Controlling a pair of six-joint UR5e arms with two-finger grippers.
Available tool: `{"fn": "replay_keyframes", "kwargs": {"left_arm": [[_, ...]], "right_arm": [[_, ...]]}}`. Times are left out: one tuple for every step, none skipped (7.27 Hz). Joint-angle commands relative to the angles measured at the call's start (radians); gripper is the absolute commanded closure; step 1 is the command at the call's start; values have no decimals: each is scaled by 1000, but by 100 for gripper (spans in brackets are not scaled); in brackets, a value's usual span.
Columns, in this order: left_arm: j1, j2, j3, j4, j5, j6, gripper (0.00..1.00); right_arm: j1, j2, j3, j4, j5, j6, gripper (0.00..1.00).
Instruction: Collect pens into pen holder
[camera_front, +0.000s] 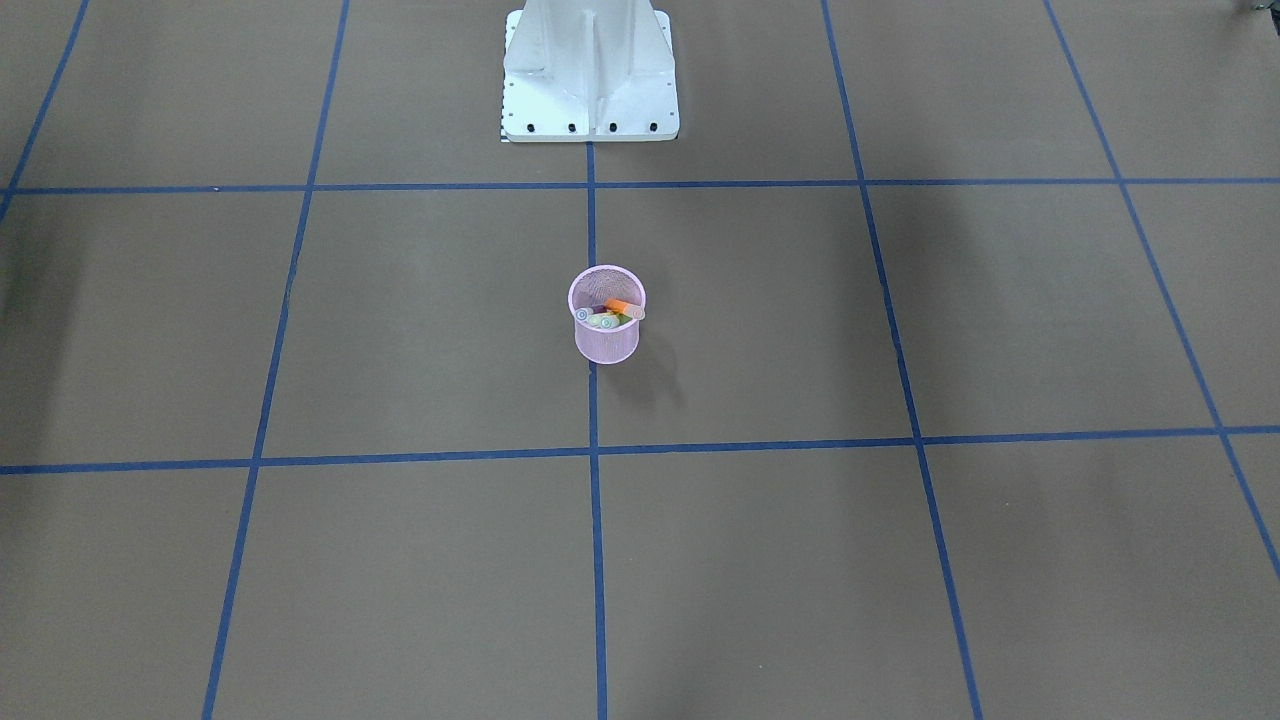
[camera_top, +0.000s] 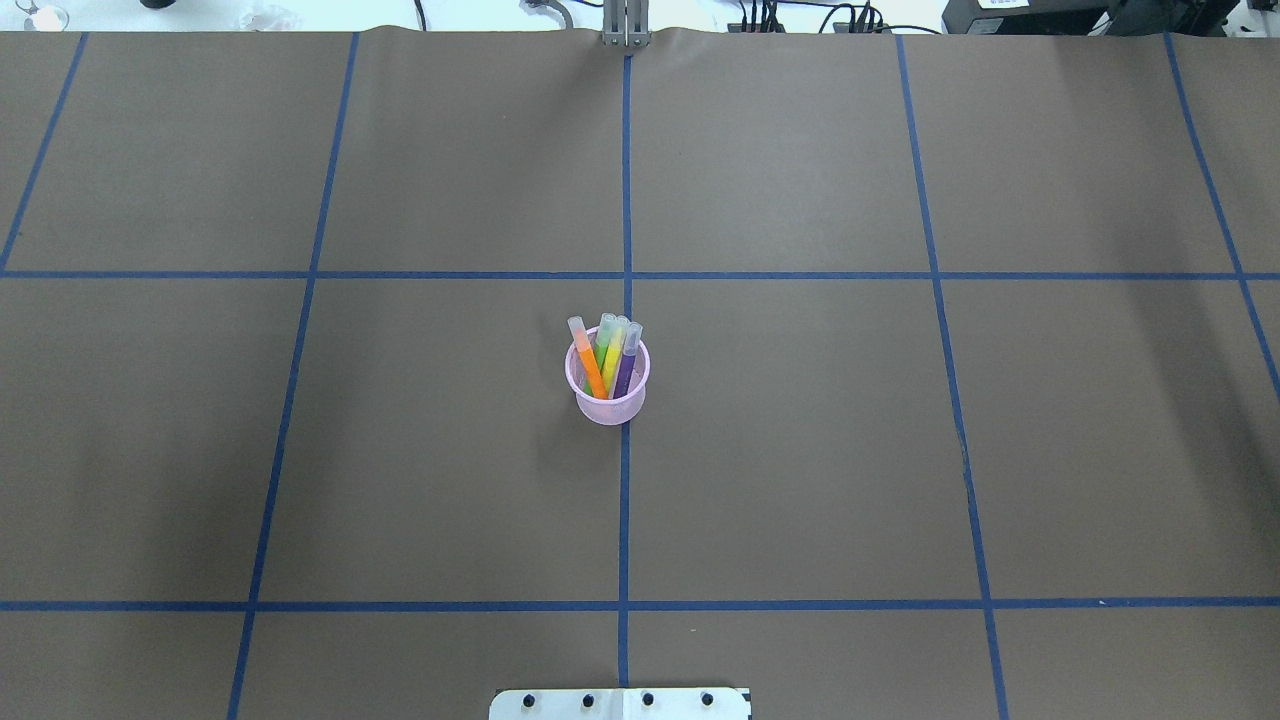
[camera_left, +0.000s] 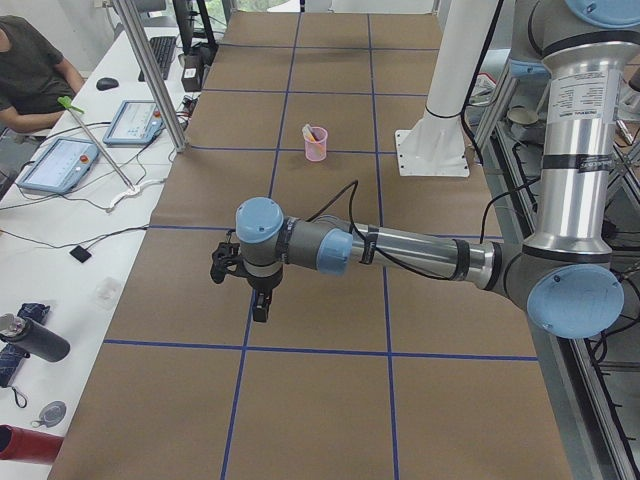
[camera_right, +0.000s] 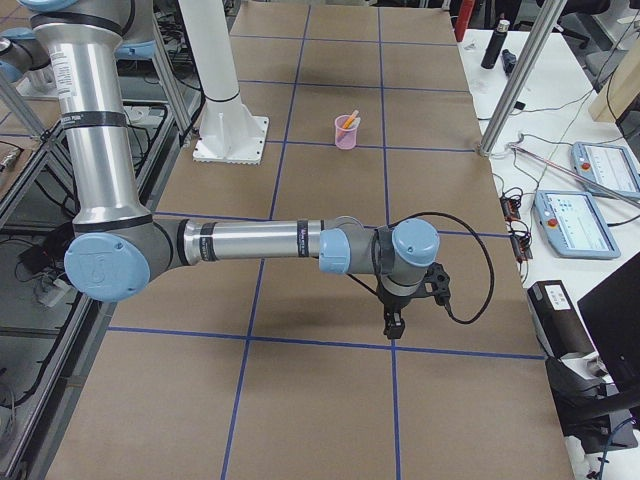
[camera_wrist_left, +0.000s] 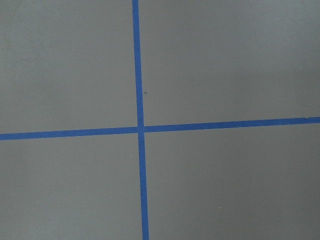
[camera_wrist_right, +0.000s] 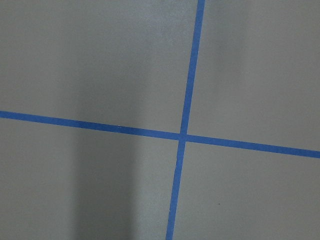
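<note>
The pink mesh pen holder (camera_top: 606, 408) stands upright at the table's centre, on a blue tape line. Inside it stand the orange pen (camera_top: 590, 366), green pen (camera_top: 603, 346), yellow pen (camera_top: 615, 350) and purple pen (camera_top: 627, 366), caps up and leaning toward the far side. From the front the pen holder (camera_front: 606, 345) shows their pale cap ends at its rim. My left gripper (camera_left: 262, 305) hangs over the table far from the pen holder (camera_left: 316, 148); I cannot tell if it is open or shut. My right gripper (camera_right: 392, 325) hangs likewise, far from the pen holder (camera_right: 346, 133).
Brown table cover (camera_top: 800, 450) carries a blue tape grid. The white robot base (camera_front: 590, 70) stands behind the cup. A person (camera_left: 30, 70) sits at a side desk with tablets (camera_left: 60, 162). Metal posts (camera_right: 520, 75) rise at the table's edge. Both wrist views show only tape crossings.
</note>
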Motion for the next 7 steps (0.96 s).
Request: {"fn": "replay_keyframes", "kwargs": {"left_arm": [[0,2,10,-1,2,7,0],[0,2,37,0,4,7,0],[0,4,61,-1,1,6,0],[0,4,71,-1,2,0,0],[0,2,76,2,7,1,0],[0,4,82,2,8,0,0],[0,4,81,2,8,-2,0]], "right_arm": [[11,-18,16,2,4,0,0],[11,-15,15,2,3,0,0],[11,-17,6,5,1,0,0],[11,-13,10,6,1,2,0],[11,-13,23,6,1,2,0],[11,-13,33,6,-1,2,0],[12,-16,33,6,-1,2,0]]}}
